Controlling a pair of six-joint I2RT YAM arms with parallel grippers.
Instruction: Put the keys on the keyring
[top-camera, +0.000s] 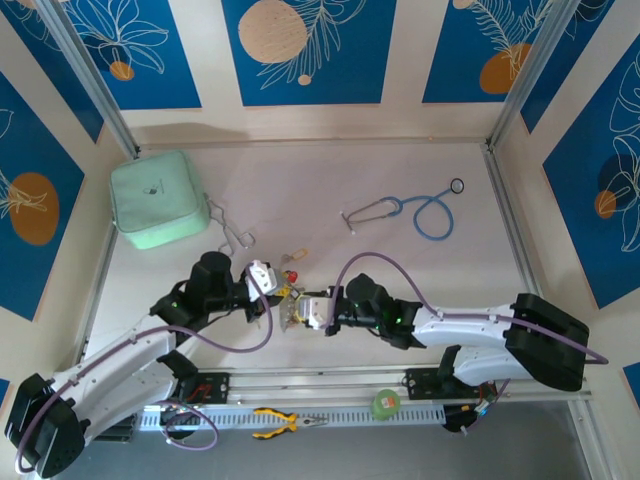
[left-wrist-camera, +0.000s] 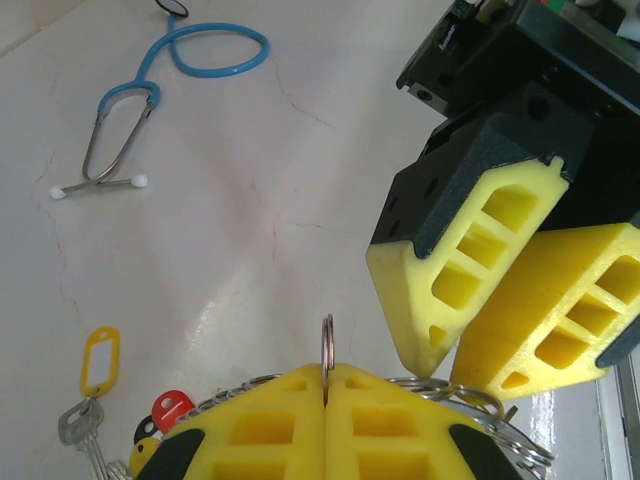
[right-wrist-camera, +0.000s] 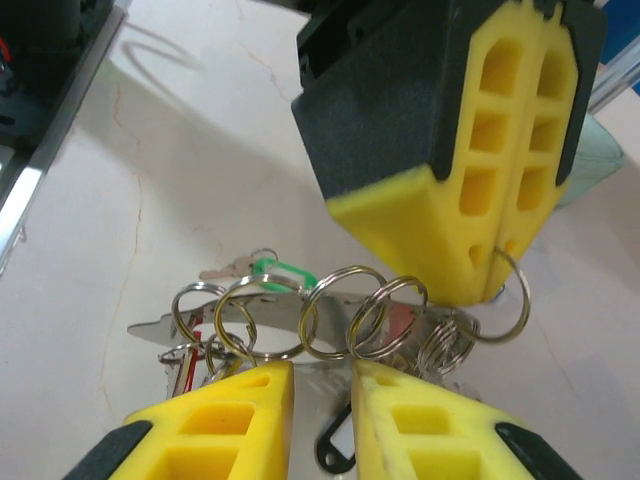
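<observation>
The keyring (right-wrist-camera: 340, 312) is a chain of silvery rings held up off the table between both grippers. My left gripper (left-wrist-camera: 326, 375) is shut on one upright ring (left-wrist-camera: 326, 340) of it; its yellow fingers (right-wrist-camera: 470, 190) pinch that ring at the chain's end. My right gripper (right-wrist-camera: 322, 375) is open, a gap between its jaws, its tips just short of the chain's middle rings. Keys are about the chain: a green-tagged key (right-wrist-camera: 280, 270), a black tag (right-wrist-camera: 335, 452), a red tag (left-wrist-camera: 170, 408), a yellow-tagged key (left-wrist-camera: 98, 362). From above, both grippers meet over the bunch (top-camera: 292, 310).
A blue stethoscope (top-camera: 420, 212) lies at the back right. A mint-green pouch (top-camera: 160, 198) sits at the back left, with metal forceps (top-camera: 232, 232) beside it. Yellow-handled pliers (top-camera: 288, 423) and a green tape roll (top-camera: 386, 403) rest on the near rail.
</observation>
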